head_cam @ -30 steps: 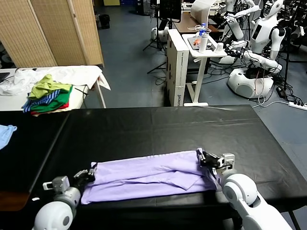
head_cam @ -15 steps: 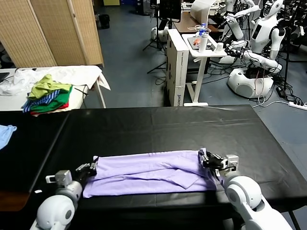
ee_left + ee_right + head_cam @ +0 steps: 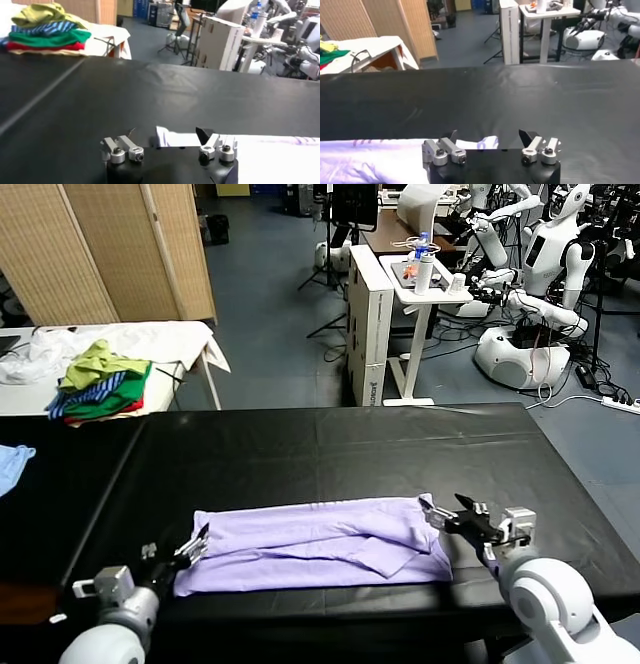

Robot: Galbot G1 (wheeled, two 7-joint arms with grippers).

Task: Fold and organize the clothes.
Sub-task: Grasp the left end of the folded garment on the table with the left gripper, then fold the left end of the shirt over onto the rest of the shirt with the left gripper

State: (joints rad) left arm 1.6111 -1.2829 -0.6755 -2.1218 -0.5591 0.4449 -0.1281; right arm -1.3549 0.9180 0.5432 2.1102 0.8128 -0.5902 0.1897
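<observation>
the lavender t-shirt (image 3: pixel 315 544) is laid flat in a long folded band on the black table (image 3: pixel 330 454), ready for another fold. the left gripper (image 3: pixel 192 546) and right gripper (image 3: pixel 445 517) are held at its two ends, fingers spread apart, nothing clamped.

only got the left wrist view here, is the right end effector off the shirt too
Observer: Yes. The right end effector sits open just off the lavender T-shirt's right edge.
Operator: how's the shirt lying
Observer: Folded into a long band across the black table, near its front edge.
Operator: and my left one
Observer: The left end effector is open at the band's left end.
</observation>
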